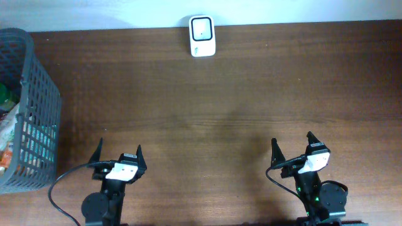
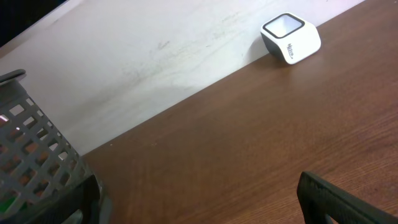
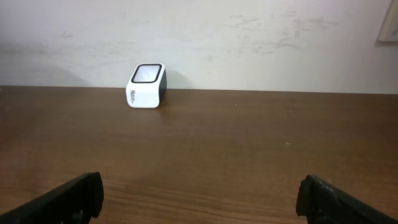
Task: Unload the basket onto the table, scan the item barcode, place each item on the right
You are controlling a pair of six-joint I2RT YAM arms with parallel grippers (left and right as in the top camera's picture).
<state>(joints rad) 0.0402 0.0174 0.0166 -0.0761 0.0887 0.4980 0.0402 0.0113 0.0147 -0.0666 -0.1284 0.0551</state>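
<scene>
**Both arms wait at the near edge of the desk with nothing picked up.**

We see the left gripper (image 1: 118, 154) toward the near left corner of the desk (image 1: 220, 107), its fingers spread wide and holding nothing. The right gripper (image 1: 292, 143), toward the near right corner, is just as wide and just as empty. The barcode scanner (image 1: 202, 36) sits against the far edge, about midway along it. Its window faces up, we judge so that either arm can pass a label over it. The packaged items (image 1: 5, 125) lie in the grey mesh basket (image 1: 38, 69) at the left edge. Only scraps of colour show through its wall, so we cannot tell which one is meant. We judge the wide fingers are ready for a first reach into the basket, which is nearest the left arm.
</scene>
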